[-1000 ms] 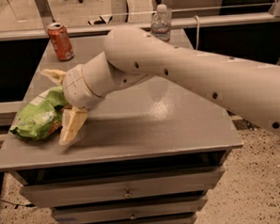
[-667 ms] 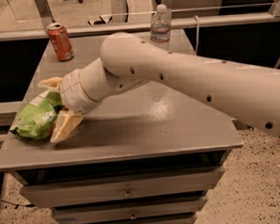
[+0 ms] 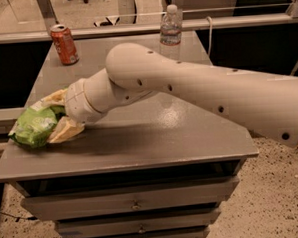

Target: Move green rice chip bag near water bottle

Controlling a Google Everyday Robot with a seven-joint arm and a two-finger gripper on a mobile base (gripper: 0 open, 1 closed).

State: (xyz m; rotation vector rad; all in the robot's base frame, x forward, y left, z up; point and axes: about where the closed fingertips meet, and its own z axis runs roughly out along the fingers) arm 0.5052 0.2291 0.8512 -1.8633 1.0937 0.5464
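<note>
- Bag (image 3: 32, 128) lies on the table (image 3: 165, 135) at its left edge, on the near half, crinkled and lime green with a pale patch on top.
- Its left end reaches the table's left rim.
- Gripper (image 3: 48, 121) is at the bag's right end, low over the tabletop.
- It is closing on the bag: one cream finger runs along the bag's far side and the other finger (image 3: 64, 130) along its near side, both touching it, with the green of the bag showing between them.
- The bag rests on the table, not lifted.
- Arm (image 3: 197, 88), thick and off-white, comes in from the right edge, crosses the middle of the table and bends down to the left into the gripper.
- Bottle (image 3: 170, 27) stands upright at the table's far edge, a little right of centre, clear with a white cap and a pale label band.
- Bottle and bag are well apart, at opposite ends of the table's diagonal, with the arm's elbow between them.
- Can (image 3: 65, 44), orange-red, stands upright at the far left corner, well apart from the bottle and directly behind the bag.
- Drawers (image 3: 136, 202) sit under the tabletop, all shut.
</note>
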